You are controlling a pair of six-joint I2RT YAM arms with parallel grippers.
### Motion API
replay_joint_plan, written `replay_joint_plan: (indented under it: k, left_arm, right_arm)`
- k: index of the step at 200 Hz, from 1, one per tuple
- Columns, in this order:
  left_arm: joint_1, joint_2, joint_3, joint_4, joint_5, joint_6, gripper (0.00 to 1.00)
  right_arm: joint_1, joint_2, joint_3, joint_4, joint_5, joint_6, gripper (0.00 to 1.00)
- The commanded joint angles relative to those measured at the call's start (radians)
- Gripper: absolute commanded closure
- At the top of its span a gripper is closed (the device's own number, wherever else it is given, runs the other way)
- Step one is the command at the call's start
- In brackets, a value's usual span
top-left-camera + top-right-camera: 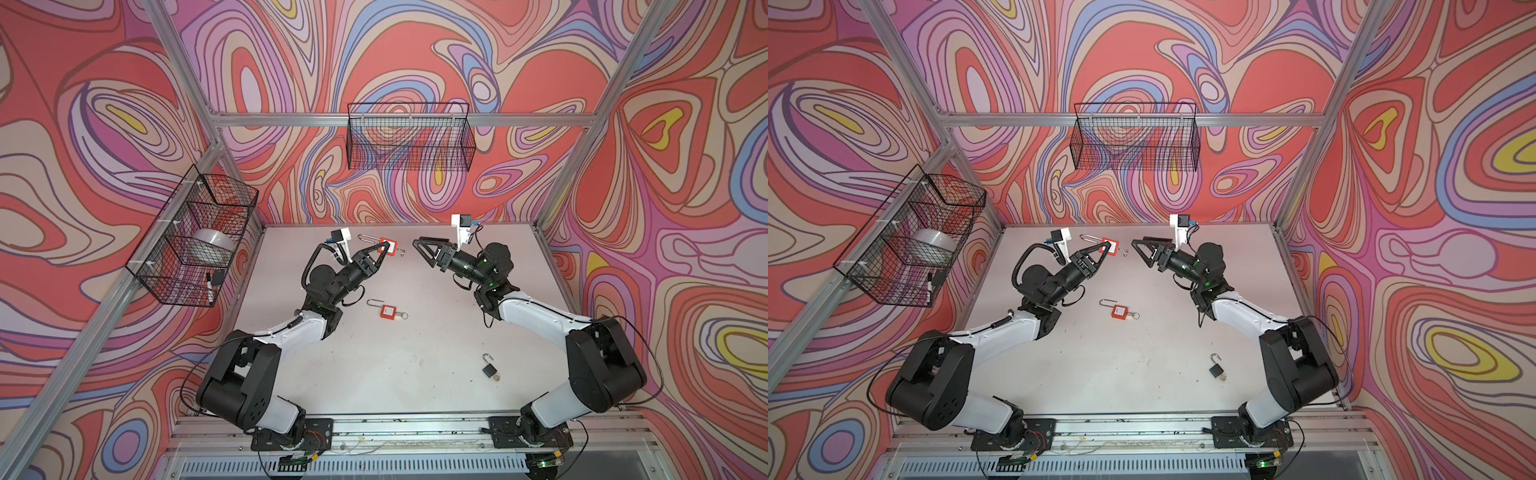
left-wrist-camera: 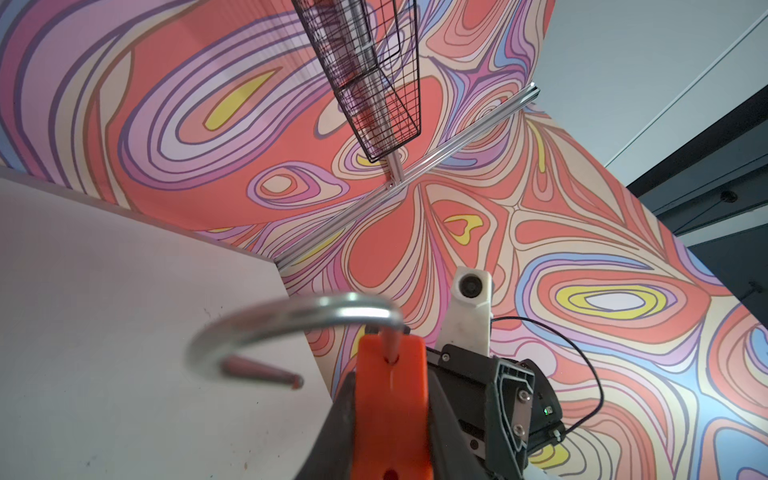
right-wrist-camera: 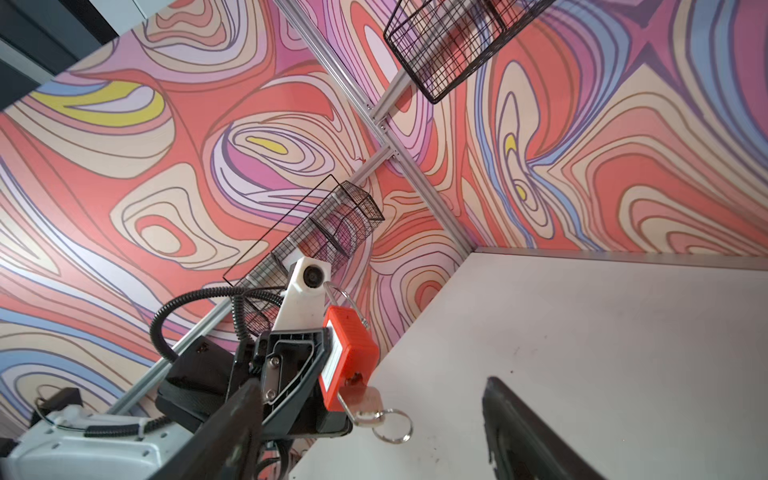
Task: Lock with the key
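**Held lock and open pincer.** We show the orange padlock (image 1: pixel 390 244) gripped by the left pincer (image 1: pixel 384 249), whose jaws are closed narrowly on the sides of the lock's body. We take this orange padlock as our reference for all places below.

- **Shackle:** its silver shackle (image 2: pixel 299 309) is open. One leg sits in the body, and the free end stands swung out of its hole.
- **Key:** the key (image 3: pixel 360 401) sits in the keyhole at the end of the body opposite the shackle. A key ring (image 3: pixel 392 424) hangs from it.
- **Right pincer:** the right pincer (image 1: pixel 422 252) stands just to the right of the reference lock, on its key side, apart from both lock and key. Its jaws are spread wide and grasp nothing.
- **Other locks:** nearer the arm bases than the reference lock, a second orange padlock (image 1: pixel 387 311) lies flat on the counter (image 1: pixel 415 386), with a ring at its end. Further toward the bases and to the right, a black padlock (image 1: pixel 489 370) lies with its shackle open.

The reference lock does not touch the counter.
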Motion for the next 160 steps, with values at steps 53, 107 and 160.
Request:
replay_joint_plan:
  k: [53, 107, 160]
  left_arm:
    - [-0.004, -0.006, 0.023, 0.194, -0.018, -0.038, 1.0]
    - [-0.003, -0.011, 0.013, 0.185, -0.02, -0.029, 1.0]
    - [-0.004, -0.011, 0.007, 0.19, -0.027, -0.026, 1.0]
  right_arm:
    - [0.052, 0.162, 0.123, 0.139, -0.114, 0.306, 0.19]
    - [0.095, 0.211, 0.177, 0.159, -0.111, 0.322, 0.26]
    - [0.123, 0.237, 0.202, 0.17, -0.115, 0.336, 0.48]
